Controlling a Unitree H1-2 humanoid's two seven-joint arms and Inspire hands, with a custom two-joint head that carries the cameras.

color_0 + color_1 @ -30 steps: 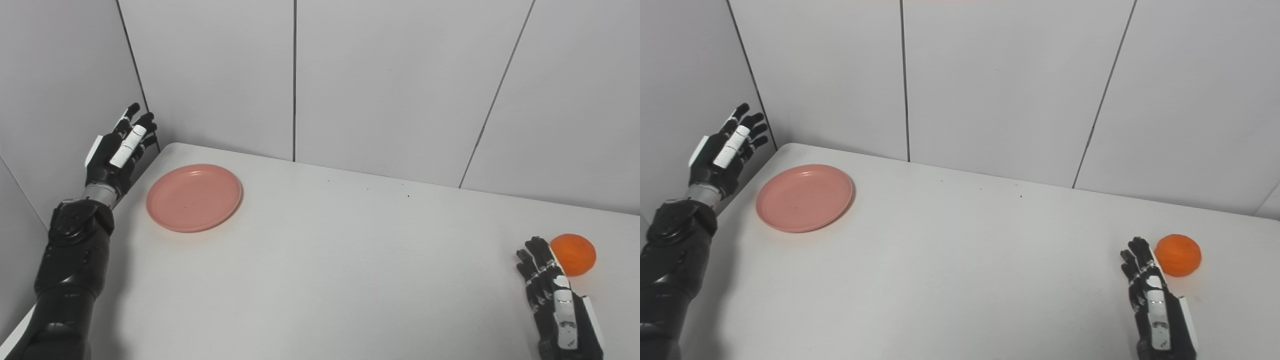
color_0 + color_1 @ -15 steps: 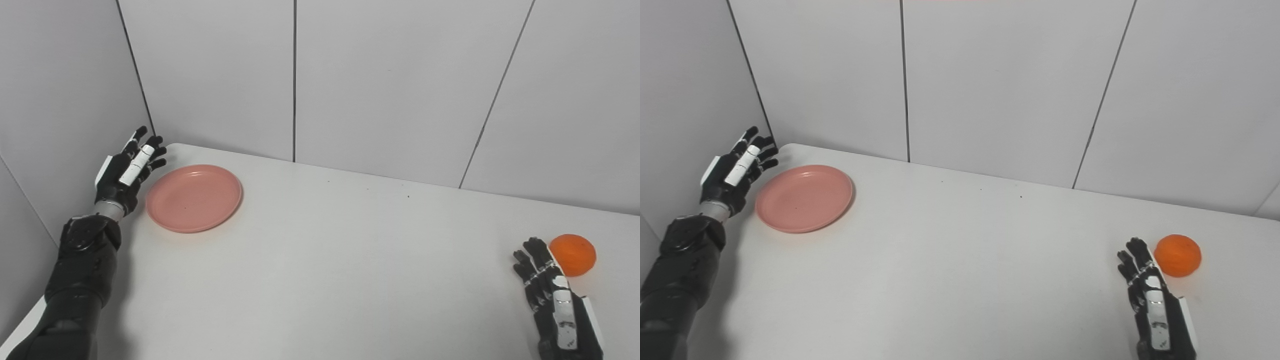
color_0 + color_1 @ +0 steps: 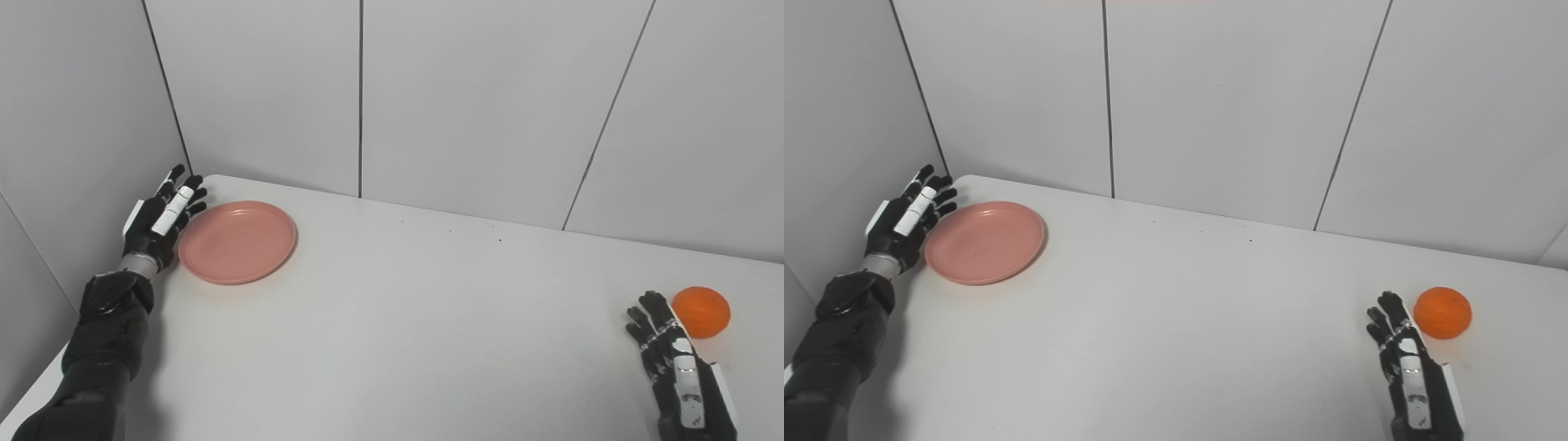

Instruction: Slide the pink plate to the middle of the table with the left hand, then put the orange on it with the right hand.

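A round pink plate lies flat near the far left corner of the white table. My left hand is open, fingers stretched, right beside the plate's left rim; whether it touches the rim I cannot tell. An orange sits at the table's right side. My right hand is open near the front right, fingertips just left of the orange and apart from it.
Grey wall panels close off the back of the table, and a side panel stands close behind my left hand. The table's left edge runs just under my left forearm.
My left hand came down from beside the side wall and moved right to the plate's left rim. Plate and orange stayed put; the right hand barely shifted.
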